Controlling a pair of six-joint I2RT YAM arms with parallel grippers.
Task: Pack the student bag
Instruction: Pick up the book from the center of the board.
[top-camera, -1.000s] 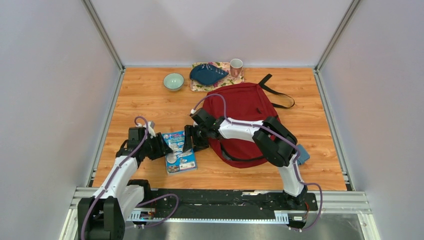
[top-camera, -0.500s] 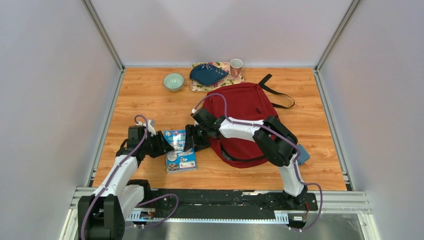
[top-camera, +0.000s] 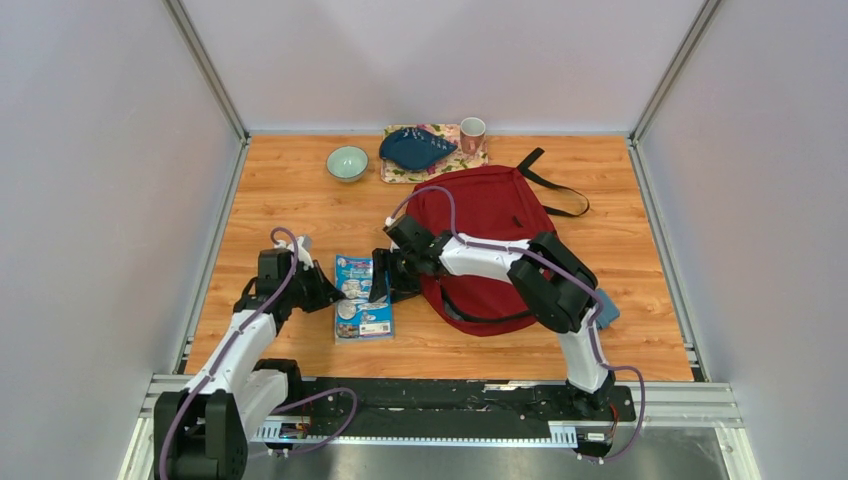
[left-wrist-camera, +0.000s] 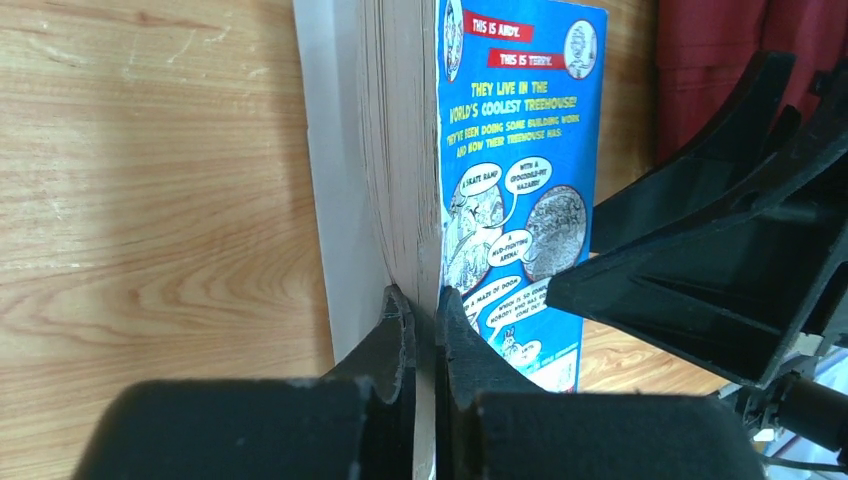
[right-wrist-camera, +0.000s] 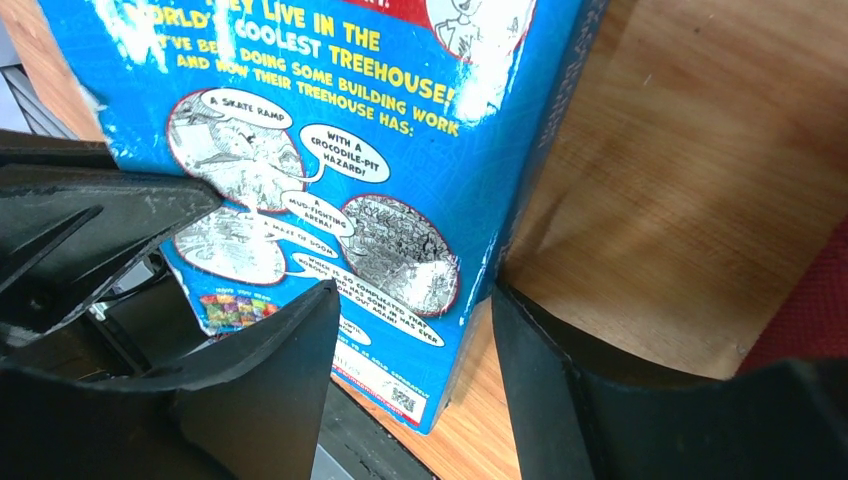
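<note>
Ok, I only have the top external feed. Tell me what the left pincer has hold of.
Observer: The left wrist view shows the left pincer shut on the edge of the book.
Operator: Now give me the right one.
Observer: The right pincer is open. It straddles the book's spine edge, with the blue cover on one side and bare table on the other.
Operator: Read me that cover.
Observer: The yellow print says "They live in the world's coolest treehouse".
</note>
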